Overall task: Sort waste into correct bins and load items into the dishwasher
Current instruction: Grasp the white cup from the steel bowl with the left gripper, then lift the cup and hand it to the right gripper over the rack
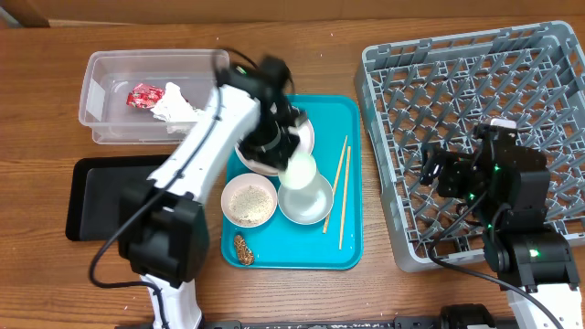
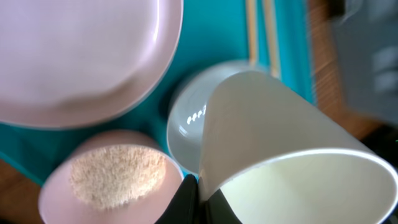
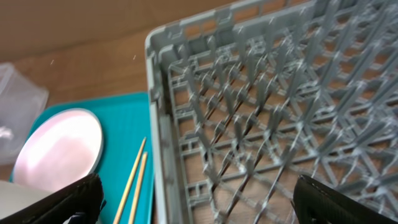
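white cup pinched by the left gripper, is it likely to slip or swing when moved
The white cup looks empty and thin-walled, so it is probably light. The left gripper pinches only one spot on its rim, so the cup may pivot. Its smooth, glossy wall could slip.

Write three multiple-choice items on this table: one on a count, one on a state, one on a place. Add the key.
1. How many chopsticks lie on the teal tray? A one; B two; C four.
2. The left gripper is: A open, holding nothing; B shut on the white cup; C shut on a chopstick.
3. The red wrapper lies: A in the clear tub; B on the teal tray; C in the left gripper.

Key:
1 B, two thin sticks lie side by side near the tray's right edge.
2 B, its jaws pinch the cup's edge in the left wrist view.
3 A, it lies in the tub beside the white napkin.
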Motion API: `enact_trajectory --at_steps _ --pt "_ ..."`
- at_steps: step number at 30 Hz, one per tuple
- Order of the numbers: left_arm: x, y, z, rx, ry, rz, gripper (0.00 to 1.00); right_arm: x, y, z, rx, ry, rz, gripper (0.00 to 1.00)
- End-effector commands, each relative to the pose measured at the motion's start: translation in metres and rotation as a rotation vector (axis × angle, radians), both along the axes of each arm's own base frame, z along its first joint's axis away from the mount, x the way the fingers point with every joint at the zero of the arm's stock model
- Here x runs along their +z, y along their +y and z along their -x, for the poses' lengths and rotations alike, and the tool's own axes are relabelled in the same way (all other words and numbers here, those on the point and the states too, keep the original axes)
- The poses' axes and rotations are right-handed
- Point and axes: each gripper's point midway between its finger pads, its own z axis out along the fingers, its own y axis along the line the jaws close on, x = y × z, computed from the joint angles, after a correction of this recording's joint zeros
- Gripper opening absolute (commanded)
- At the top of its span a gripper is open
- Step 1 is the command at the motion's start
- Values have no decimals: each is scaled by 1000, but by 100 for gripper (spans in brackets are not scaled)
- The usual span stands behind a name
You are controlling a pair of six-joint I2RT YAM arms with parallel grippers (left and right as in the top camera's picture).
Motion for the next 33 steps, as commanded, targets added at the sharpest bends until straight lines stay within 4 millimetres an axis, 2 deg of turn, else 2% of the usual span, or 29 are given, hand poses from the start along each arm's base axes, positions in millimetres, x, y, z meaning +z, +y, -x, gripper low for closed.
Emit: enact_trajectory --at_steps 1,4,6,7,9,11,14,17,22,27,33 --pt "50 -16 -31 17 -81 285 4 14 -14 -10 -69 -48 39 100" --pt "87 -28 -66 56 -182 544 4 15 -13 -26 -95 -69 -4 100" --pt "112 -36 -83 71 -209 726 4 10 -9 -39 -104 -68 -59 100" --pt "128 -42 -88 53 -212 838 4 6 2 -47 -56 -64 -95 100" --pt "142 -50 -89 9 -204 955 4 3 30 -58 87 -61 -173 100" --pt "150 -55 -84 -37 -178 1041 4 6 75 -61 355 -80 -264 100" --pt "149 -58 -79 -68 -136 1105 4 17 121 -50 695 -136 -370 100" --pt "151 -59 -75 -85 -85 1175 4 21 142 -43 895 -185 -431 100" --pt "140 -60 -77 -62 -37 1182 4 25 150 -46 997 -248 -448 100" --pt "133 -60 -76 -35 -6 1163 4 34 150 -53 1020 -332 -407 100" --pt "111 -60 -76 31 19 1039 4 48 148 -61 1025 -444 -328 100"
